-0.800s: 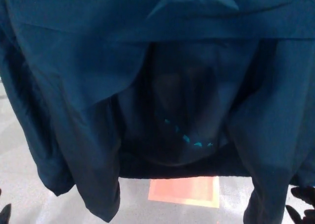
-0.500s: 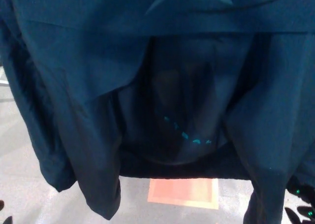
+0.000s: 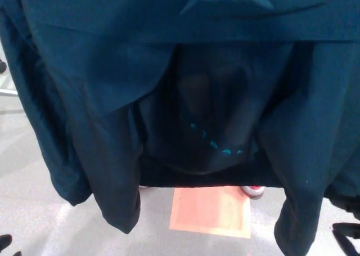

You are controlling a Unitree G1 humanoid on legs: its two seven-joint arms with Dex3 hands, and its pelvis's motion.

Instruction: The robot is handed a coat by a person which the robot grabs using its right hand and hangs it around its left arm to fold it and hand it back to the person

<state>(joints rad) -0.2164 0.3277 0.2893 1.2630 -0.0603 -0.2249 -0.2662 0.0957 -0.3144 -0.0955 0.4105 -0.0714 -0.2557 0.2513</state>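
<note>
A big dark blue coat (image 3: 101,53) fills almost the whole view. It hangs down from 12 o'clock and spreads from 9 o'clock across to 3 o'clock. It is held up in the air, and the pictures do not show what holds it. The coat is open in the middle, so the dark inside (image 3: 214,98) shows, with a small row of bright teal marks (image 3: 216,145) near the center. One long flap (image 3: 112,188) hangs down toward 7 o'clock, and the other flap (image 3: 298,211) hangs down toward 5 o'clock. Under the coat is a grey floor (image 3: 22,171). An orange square (image 3: 211,211) lies flat on the floor at 6 o'clock, between the two flaps. A person's shoe (image 3: 253,191) with some red on it peeks out from under the coat's bottom edge, touching the top corner of the square. The robot's right hand (image 3: 347,236) shows as black shapes in the corner at 4 o'clock, just beside the hanging flap, and I cannot tell if it is spread or pressed together. Only a tiny black bit of the left hand (image 3: 4,242) shows at 8 o'clock, apart from the coat, and I cannot tell its state either.
</note>
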